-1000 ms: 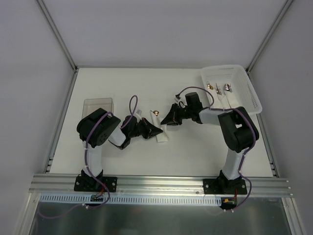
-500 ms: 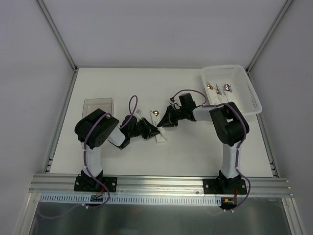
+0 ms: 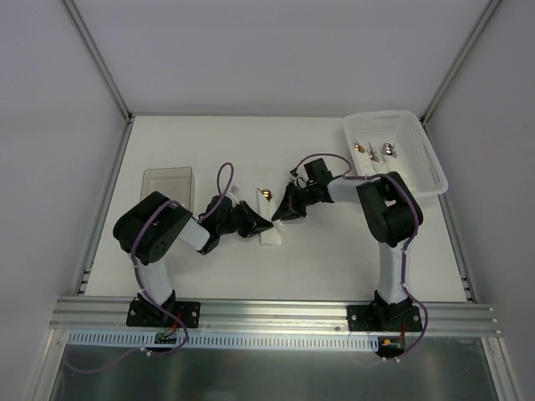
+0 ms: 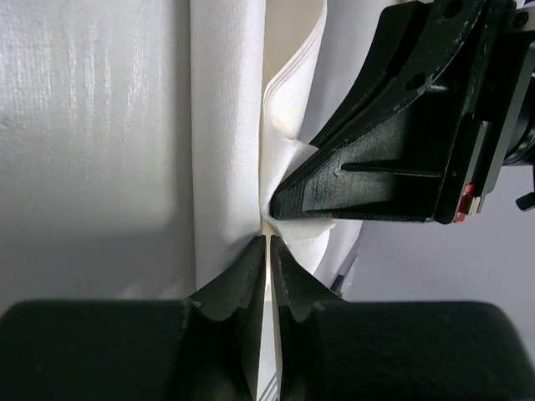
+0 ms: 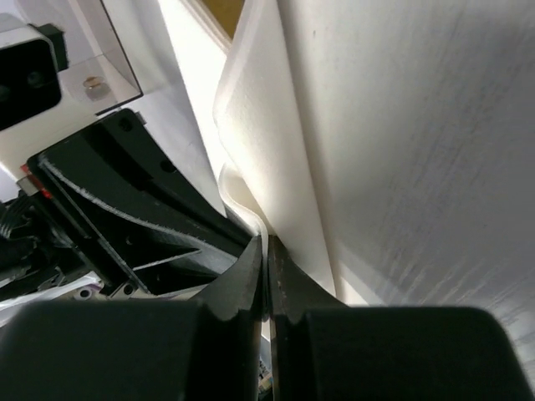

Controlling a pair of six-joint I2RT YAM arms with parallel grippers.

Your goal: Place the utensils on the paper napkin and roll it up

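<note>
The white paper napkin (image 3: 271, 233) lies folded into a narrow strip at the table's middle. A utensil with a copper-gold head (image 3: 266, 193) pokes out of its far end. My left gripper (image 3: 257, 224) comes at it from the left and is shut on a napkin edge (image 4: 226, 125). My right gripper (image 3: 286, 210) comes from the right and is shut on a napkin fold (image 5: 376, 125). The two grippers meet tip to tip at the napkin. More utensils (image 3: 387, 151) lie in the white basket (image 3: 429, 159).
A clear plastic box (image 3: 167, 180) stands at the left, behind my left arm. The white basket sits at the far right corner. Metal frame rails run along the table's sides and the near edge.
The right gripper has closed on the napkin, which looks about as wide as before. The right arm's elbow swung left and the left arm's shoulder swung out to the left.
</note>
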